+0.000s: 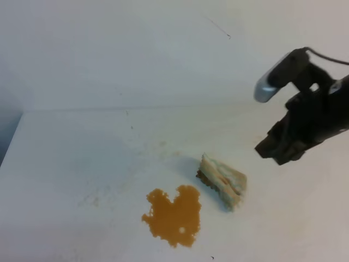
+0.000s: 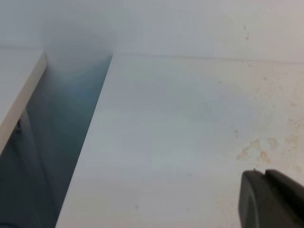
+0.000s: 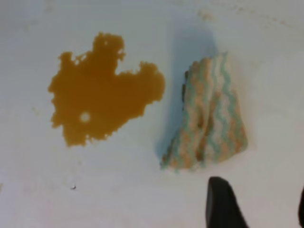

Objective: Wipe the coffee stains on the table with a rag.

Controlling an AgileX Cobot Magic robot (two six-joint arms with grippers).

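Right gripper (image 1: 281, 148) hung above the table (image 1: 65, 158), up and to the right of the rag (image 1: 222, 180), holding nothing; in the right wrist view one dark finger (image 3: 221, 202) stood at the lower edge and a sliver of the other at the far right, so the jaws stood wide. Rag lay crumpled in a wedge, close beside the coffee stains (image 1: 173, 216) but not touching them. Puddle appeared whole and unsmeared, so wiping was judged not yet begun; the step in hand was the approach to pick up the rag. Next move would call for lowering the spread jaws over the wad, closing on it, then dragging it left across the puddle. Nothing stood between gripper and rag. Left gripper (image 2: 273, 199) showed only as a dark tip just below faint tan smudges (image 2: 259, 149) at the lower right of the left wrist view; its state could not be told.
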